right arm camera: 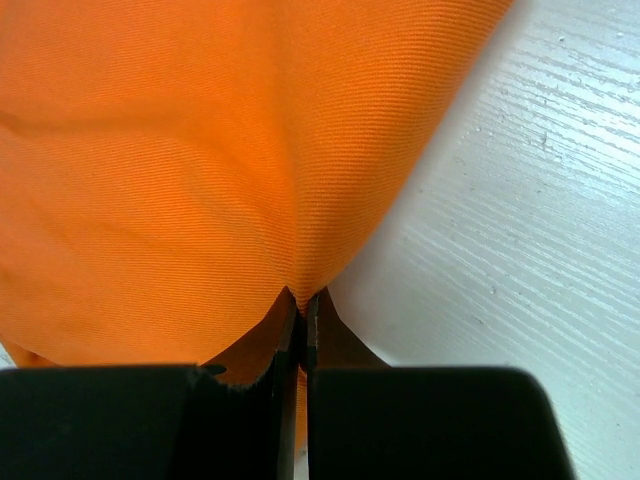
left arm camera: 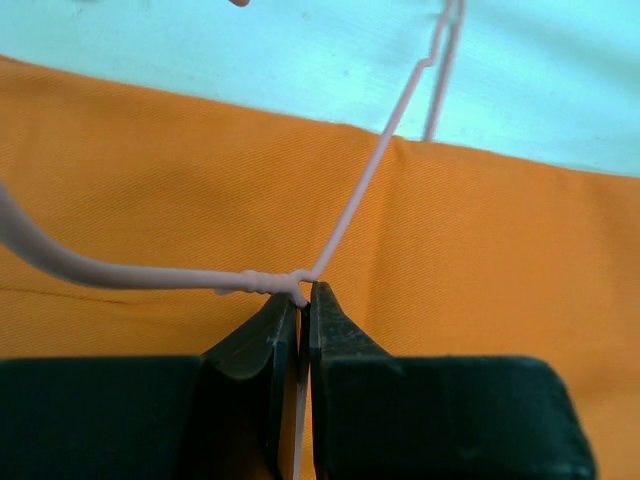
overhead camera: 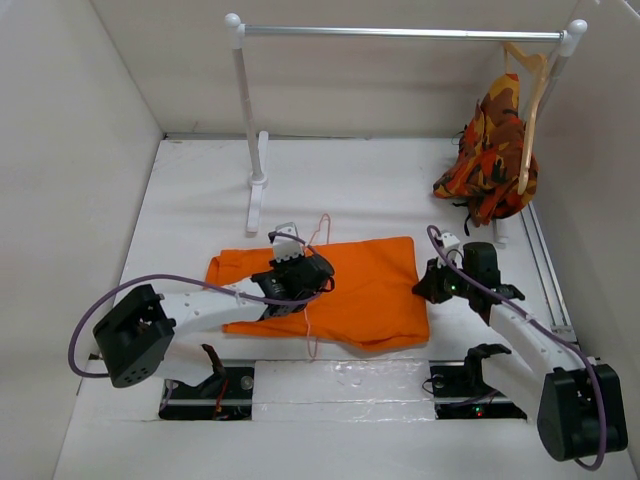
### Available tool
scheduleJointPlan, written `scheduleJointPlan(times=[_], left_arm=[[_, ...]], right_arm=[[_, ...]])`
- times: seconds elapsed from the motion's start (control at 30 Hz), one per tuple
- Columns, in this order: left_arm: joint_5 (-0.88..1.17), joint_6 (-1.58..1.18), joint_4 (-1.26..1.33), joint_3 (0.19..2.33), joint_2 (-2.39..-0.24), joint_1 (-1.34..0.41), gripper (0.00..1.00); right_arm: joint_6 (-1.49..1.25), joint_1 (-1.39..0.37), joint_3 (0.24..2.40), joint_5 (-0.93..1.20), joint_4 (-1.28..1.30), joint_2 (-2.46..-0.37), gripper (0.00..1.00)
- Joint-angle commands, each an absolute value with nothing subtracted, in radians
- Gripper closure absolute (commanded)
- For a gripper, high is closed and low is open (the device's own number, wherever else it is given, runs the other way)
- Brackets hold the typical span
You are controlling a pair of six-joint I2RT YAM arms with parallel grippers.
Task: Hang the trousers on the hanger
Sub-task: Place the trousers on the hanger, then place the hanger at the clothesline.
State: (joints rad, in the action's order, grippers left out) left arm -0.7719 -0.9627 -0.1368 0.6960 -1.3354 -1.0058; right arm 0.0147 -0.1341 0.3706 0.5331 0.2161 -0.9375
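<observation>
The bright orange trousers (overhead camera: 370,290) lie folded flat across the middle of the table. The thin pink wire hanger (overhead camera: 312,300) lies on top of them, its wire running from the far edge toward the near edge. My left gripper (overhead camera: 296,275) is shut on the hanger; in the left wrist view the jaws pinch the wire hanger (left arm camera: 350,200) at its twisted neck, just above the trousers (left arm camera: 480,260). My right gripper (overhead camera: 428,284) is shut on the trousers' right edge, and the right wrist view shows the orange trousers (right arm camera: 200,170) pinched into a fold between the jaws.
A white clothes rail (overhead camera: 400,32) stands at the back, its left post (overhead camera: 250,130) just beyond the trousers. A light wooden hanger (overhead camera: 530,100) with an orange-red-black patterned garment (overhead camera: 490,150) hangs at the rail's right end. White walls enclose the table.
</observation>
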Motion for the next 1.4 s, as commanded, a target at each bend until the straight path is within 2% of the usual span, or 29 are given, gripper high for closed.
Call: scheduleJointPlan(times=[0.0, 0.37, 0.63, 0.67, 0.7, 0.8, 0.9, 1.1, 1.27, 1.37], left_arm=[[-0.818, -0.953, -0.19, 0.778, -1.335, -1.012, 1.0], [-0.885, -0.913, -0.238, 0.942, -1.269, -1.031, 1.0], [-0.777, -0.707, -0.084, 0.983, -1.193, -1.031, 1.0], [-0.756, -0.657, -0.09, 1.029, -1.195, -1.031, 1.0], [-0.749, -0.646, -0.113, 1.064, -1.203, -1.031, 1.0], [-0.683, -0.559, -0.162, 1.205, -1.226, -1.031, 1.0], [-0.6, -0.502, -0.202, 1.334, -1.253, -1.031, 1.0], [-0.42, -0.405, -0.303, 1.59, -1.353, -0.999, 1.0], [-0.35, -0.376, -0.362, 1.779, -1.422, -0.999, 1.0], [-0.341, -0.39, -0.393, 1.837, -1.448, -0.999, 1.0]], right_arm=[[0.048, -0.117, 0.393, 0.509, 0.17, -0.945, 1.0], [0.061, -0.117, 0.41, 0.514, 0.167, -0.994, 1.0], [0.061, -0.117, 0.434, 0.543, 0.233, -0.925, 0.98], [0.064, -0.117, 0.448, 0.54, 0.254, -0.907, 0.92], [0.064, -0.117, 0.466, 0.54, 0.305, -0.888, 0.74], [0.069, -0.117, 0.578, 0.529, 0.412, -0.807, 0.5], [0.078, -0.117, 0.757, 0.529, 0.515, -0.77, 0.35], [0.034, -0.21, 1.079, 0.606, 0.531, -0.819, 0.23], [-0.202, -0.377, 1.181, 0.629, 0.31, -0.873, 0.16], [-0.287, -0.466, 1.203, 0.553, 0.206, -0.923, 0.11]])
